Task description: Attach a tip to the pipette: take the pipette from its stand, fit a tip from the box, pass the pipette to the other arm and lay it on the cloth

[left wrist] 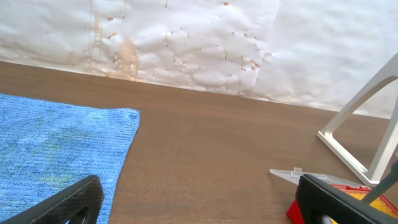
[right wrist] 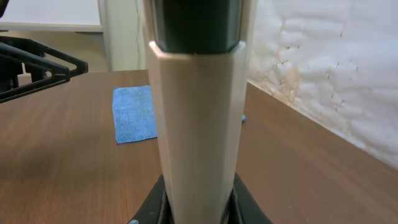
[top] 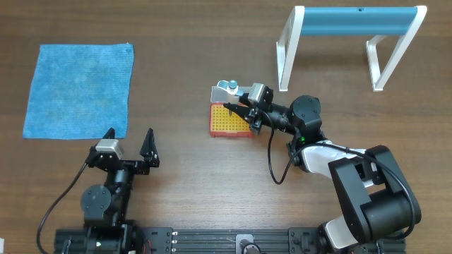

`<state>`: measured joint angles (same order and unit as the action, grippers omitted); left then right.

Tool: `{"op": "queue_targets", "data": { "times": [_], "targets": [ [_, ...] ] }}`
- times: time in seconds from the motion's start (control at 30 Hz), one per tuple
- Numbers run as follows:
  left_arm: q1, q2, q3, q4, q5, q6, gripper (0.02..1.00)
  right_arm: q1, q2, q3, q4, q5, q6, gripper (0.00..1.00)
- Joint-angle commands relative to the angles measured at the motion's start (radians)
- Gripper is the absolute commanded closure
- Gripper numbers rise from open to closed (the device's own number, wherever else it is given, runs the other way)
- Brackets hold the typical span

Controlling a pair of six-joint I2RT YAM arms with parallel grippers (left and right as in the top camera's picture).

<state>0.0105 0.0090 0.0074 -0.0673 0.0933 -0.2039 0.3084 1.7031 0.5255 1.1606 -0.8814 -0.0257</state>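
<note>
Brown wood-grain bench [top: 191,183] seen from above, with a white, crinkled wall covering [left wrist: 199,50] along its far edge.

The blue cloth [top: 79,90] lies flat at the far-left corner. The white stand [top: 353,28] with a blue crossbar sits at the far-right corner.

The tip box [top: 227,124], red with yellow tips, rests near the bench centre. Its clear lid [left wrist: 291,177] is folded open.

The right gripper [top: 246,107] is clenched around the pipette [top: 229,90]. Its wrist view shows the pale pipette body [right wrist: 198,124] rising between the fingers, with a dark section at its upper end.

From above, pipette and right gripper overlap the far-right part of the tip box. Whether the pipette touches the tips cannot be told.

The left gripper [top: 129,135] sits toward the near-left edge, on the near side of the cloth and well apart from the tip box. Its fingers [left wrist: 68,204] are spread wide with nothing between them.

From the left wrist, the cloth [left wrist: 56,155] lies to one side, and the tip box [left wrist: 364,196] and a stand leg [left wrist: 364,124] to the other.
</note>
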Motion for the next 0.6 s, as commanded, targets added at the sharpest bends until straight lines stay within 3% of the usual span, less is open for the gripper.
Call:
{"op": "queue_targets", "data": {
  "times": [0.03,0.6],
  "targets": [
    [0.000,-0.005,-0.002,-0.007,-0.008,-0.005,0.023,-0.004,-0.024,-0.017,0.008,-0.006,-0.012,0.923],
    [0.000,-0.005,-0.002,-0.007,-0.008,-0.005,0.020,0.002,-0.022,-0.024,-0.007,0.003,-0.021,0.925]
  ]
}}
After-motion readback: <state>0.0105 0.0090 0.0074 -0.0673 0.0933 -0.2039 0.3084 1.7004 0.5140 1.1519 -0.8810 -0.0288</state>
